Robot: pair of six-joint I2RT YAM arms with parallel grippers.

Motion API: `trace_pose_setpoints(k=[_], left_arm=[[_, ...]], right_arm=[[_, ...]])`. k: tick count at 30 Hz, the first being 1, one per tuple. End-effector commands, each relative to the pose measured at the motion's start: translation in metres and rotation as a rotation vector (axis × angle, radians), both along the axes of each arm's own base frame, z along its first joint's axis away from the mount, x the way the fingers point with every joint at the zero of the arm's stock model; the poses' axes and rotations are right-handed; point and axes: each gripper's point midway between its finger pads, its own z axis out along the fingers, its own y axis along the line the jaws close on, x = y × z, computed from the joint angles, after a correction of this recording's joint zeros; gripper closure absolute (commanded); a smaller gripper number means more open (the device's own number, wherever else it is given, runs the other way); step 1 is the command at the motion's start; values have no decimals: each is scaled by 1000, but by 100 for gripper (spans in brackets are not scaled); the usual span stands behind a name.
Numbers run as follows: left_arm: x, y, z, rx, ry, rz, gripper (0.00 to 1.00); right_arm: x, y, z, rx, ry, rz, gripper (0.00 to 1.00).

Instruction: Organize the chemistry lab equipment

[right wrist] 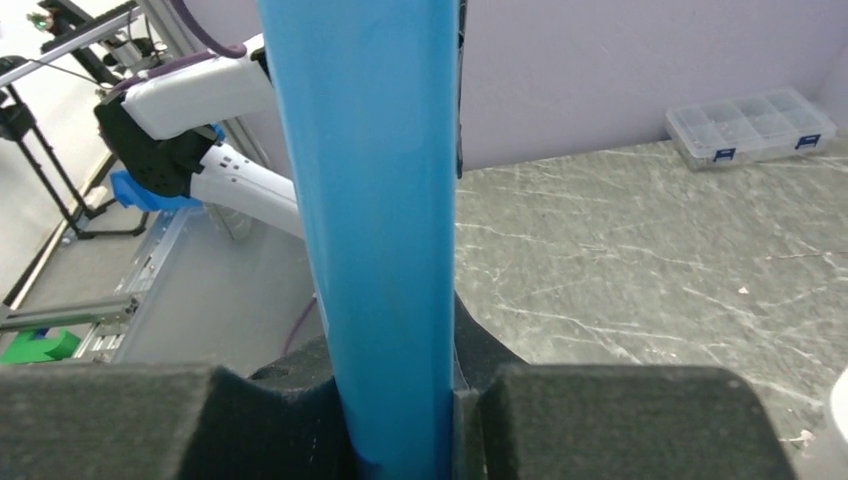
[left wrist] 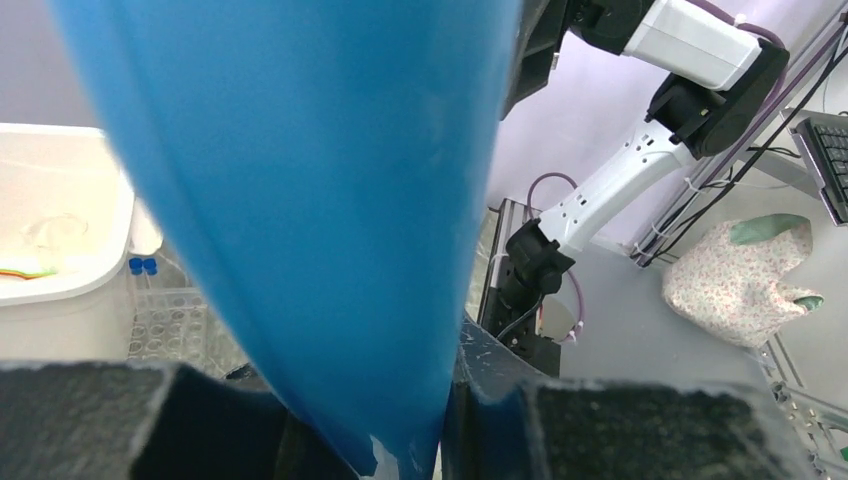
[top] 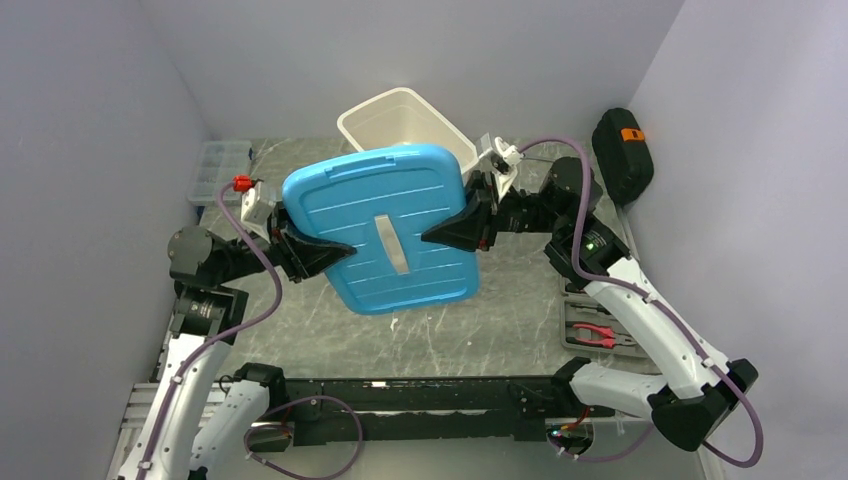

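A large blue lid (top: 385, 225) hangs tilted above the table, held between both arms. My left gripper (top: 318, 252) is shut on its left edge, and my right gripper (top: 450, 228) is shut on its right edge. In the left wrist view the blue lid (left wrist: 320, 180) fills the middle and runs down between the jaws of the left gripper (left wrist: 400, 440). Beside it stand blue-capped vials (left wrist: 142, 266) and a clear tube rack (left wrist: 175, 325). In the right wrist view the lid (right wrist: 370, 200) stands edge-on in the right gripper (right wrist: 400, 420). A red cable plug shows on the left wrist's camera.
An open white bin (top: 400, 115) stands behind the lid, its wall (left wrist: 60, 290) near the vials. A clear organizer box (top: 218, 165) sits at the back left and a black case (top: 620, 150) at the back right. Red-handled pliers (top: 600, 335) lie in a tray on the right.
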Motion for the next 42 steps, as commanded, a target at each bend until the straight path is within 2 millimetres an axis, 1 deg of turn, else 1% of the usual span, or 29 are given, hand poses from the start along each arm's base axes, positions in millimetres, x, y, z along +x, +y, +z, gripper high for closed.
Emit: trace_pose_setpoints(k=[1, 3, 5, 7, 8, 9, 10, 15, 19, 21, 23, 26, 28, 29, 32, 34, 37, 42], left_arm=[[-3, 0, 7, -9, -60, -16, 100], [-6, 0, 8, -14, -76, -25, 100], [-6, 1, 11, -29, -85, -13, 100], [-5, 2, 15, -50, -88, 9, 100], [-5, 2, 17, -57, -88, 20, 100], [-4, 3, 19, -60, -88, 28, 100], [-5, 3, 21, -65, -89, 31, 100], [-4, 4, 27, -107, -62, 41, 100], [-7, 3, 31, -145, -60, 18, 100], [-8, 3, 31, -146, -64, 16, 100], [-8, 4, 34, -151, -76, 30, 100], [-7, 7, 42, -177, -104, 65, 100], [-7, 9, 49, -201, -120, 78, 100], [-6, 9, 52, -213, -123, 83, 100], [-4, 11, 61, -255, -131, 95, 100], [-3, 12, 66, -291, -132, 99, 100], [-1, 15, 73, -327, -150, 117, 100], [4, 16, 78, -335, -150, 137, 100]], right_arm=[[28, 0, 6, 9, -62, -144, 72], [39, -2, -1, -1, -51, -198, 53], [47, -5, -7, -4, -41, -239, 36], [51, -7, -13, -2, -29, -250, 21], [51, -7, -14, 6, -33, -244, 16], [50, -7, -16, 6, -30, -238, 4], [50, -7, -18, 4, -29, -235, 1], [59, -9, -32, -19, -22, -282, 0], [63, -7, -43, -21, -12, -286, 1], [71, -6, -49, -25, 4, -317, 1], [87, -14, -53, -30, 23, -425, 0], [97, -27, -52, 16, 53, -505, 0], [96, -34, -49, 69, 71, -514, 0], [95, -36, -44, 106, 71, -507, 0], [84, -33, -42, 173, 95, -435, 0], [78, -30, -47, 197, 117, -398, 0], [77, -30, -50, 224, 139, -389, 0], [70, -29, -49, 276, 167, -348, 2]])
